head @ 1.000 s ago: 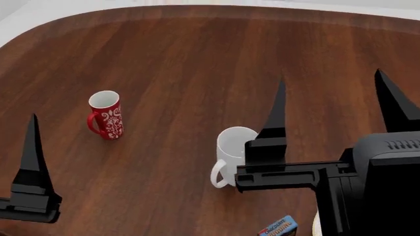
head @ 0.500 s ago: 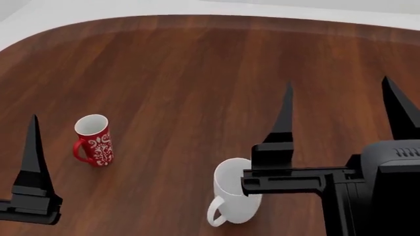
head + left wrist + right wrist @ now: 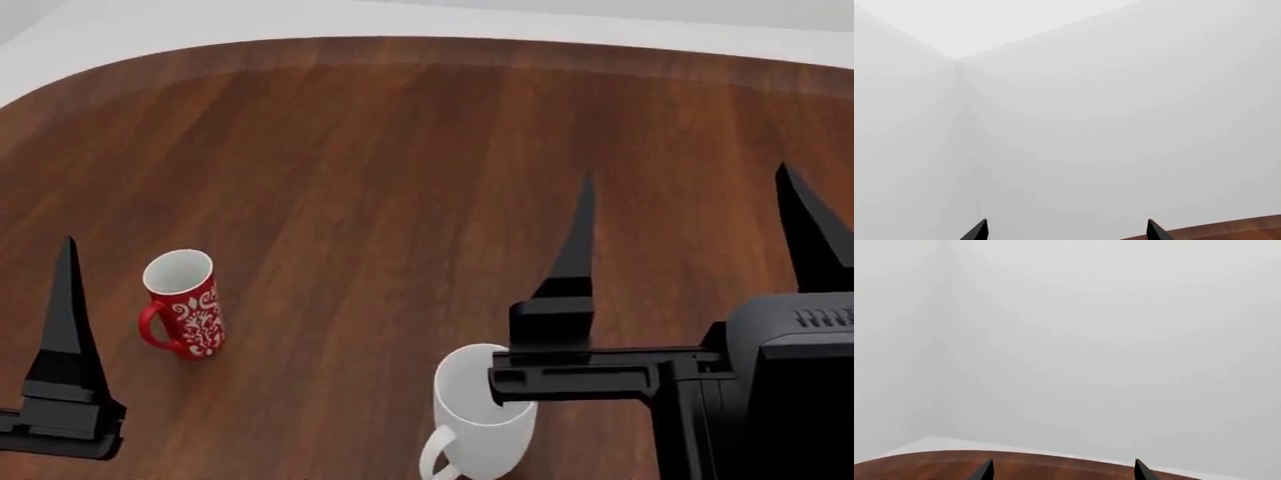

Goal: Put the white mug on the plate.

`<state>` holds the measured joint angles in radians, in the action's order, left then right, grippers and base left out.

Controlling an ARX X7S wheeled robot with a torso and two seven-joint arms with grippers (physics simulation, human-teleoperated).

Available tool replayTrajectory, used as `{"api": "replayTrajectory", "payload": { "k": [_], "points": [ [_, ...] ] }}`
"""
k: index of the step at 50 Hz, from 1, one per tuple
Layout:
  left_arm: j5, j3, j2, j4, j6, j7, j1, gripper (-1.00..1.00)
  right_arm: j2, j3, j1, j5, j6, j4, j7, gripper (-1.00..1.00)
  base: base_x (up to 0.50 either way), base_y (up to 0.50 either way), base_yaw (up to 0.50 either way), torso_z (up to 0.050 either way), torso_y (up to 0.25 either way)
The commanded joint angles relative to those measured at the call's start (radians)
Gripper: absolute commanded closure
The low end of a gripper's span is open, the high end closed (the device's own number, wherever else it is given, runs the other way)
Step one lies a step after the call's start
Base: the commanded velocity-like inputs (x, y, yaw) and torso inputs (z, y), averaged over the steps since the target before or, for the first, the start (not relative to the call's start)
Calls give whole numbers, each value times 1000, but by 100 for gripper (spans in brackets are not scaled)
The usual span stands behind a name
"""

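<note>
Now the big brown table (image 3: 400, 150) fills most of the head view, and it has slid lower in the picture than a moment ago; the far white edge shows more, so the robot's view has moved, not the things on the table.

Next in size is the right gripper (image 3: 687, 230); its two black fingers stand far apart, wide open, with nothing between them; its wrist camera sees only a pale wall and a strip of table. The left gripper (image 3: 67, 290) shows just one finger in the head view, but its wrist view shows two tips set well apart, so it looks open and empty too.

Then comes the white mug (image 3: 481, 425); it stands upright near the bottom of the head view, right under the black bar of the right arm, partly hidden by it; it has slipped lower in the picture than before. The red mug (image 3: 183, 305) stands upright well to its left.

No plate shows in any picture now; I think the robot must find it again before it can carry the white mug there; the grab has not begun.
</note>
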<state>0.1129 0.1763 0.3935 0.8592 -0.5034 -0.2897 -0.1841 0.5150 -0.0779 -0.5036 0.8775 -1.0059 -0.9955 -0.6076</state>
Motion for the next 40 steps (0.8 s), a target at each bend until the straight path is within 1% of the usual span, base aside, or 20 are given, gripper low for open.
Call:
{"api": "replayTrajectory", "payload": {
  "k": [1, 5, 13, 20, 21, 23, 28, 33, 35, 36, 40],
  "points": [
    [3, 0, 3, -8, 8, -2, 2, -100, 6, 16, -1, 15, 5, 3, -17, -100, 0, 0, 0, 0, 0],
    [6, -1, 4, -12, 10, -1, 0, -100, 7, 17, -7, 32, -6, 7, -33, -100, 0, 0, 0, 0, 0],
    [12, -7, 5, -27, 25, -2, 0, -100, 7, -12, -59, 170, -76, -3, -111, -100, 0, 0, 0, 0, 0],
    [14, -12, 6, -44, 42, -3, 4, -100, -6, -32, -118, 375, -135, 20, -216, -100, 0, 0, 0, 0, 0],
    [16, -14, 6, -49, 49, -3, 7, -100, -4, -24, -142, 440, -162, 40, -266, -100, 0, 0, 0, 0, 0],
    [19, -16, 7, -46, 45, -3, 5, -100, -7, -22, -157, 465, -163, 38, -286, -100, 0, 0, 0, 0, 0],
    [22, -21, 8, -54, 56, -3, 8, -100, -3, 7, -226, 625, -186, 72, -423, -100, 0, 0, 0, 0, 0],
    [64, -49, 0, -64, 76, 6, 16, -100, 0, 20, -246, 656, -187, 81, -469, -100, 0, 0, 0, 0, 0],
    [89, -67, -6, -73, 167, 25, 40, -100, 0, 21, -245, 647, -187, 81, -459, -100, 0, 0, 0, 0, 0],
    [84, -64, 1, -72, 131, 19, 34, -100, -1, 20, -243, 644, -185, 82, -456, -100, 0, 0, 0, 0, 0],
    [73, -52, 9, -66, 147, 27, 38, -100, 1, 22, -248, 649, -181, 84, -463, -100, 0, 0, 0, 0, 0]
  ]
}}
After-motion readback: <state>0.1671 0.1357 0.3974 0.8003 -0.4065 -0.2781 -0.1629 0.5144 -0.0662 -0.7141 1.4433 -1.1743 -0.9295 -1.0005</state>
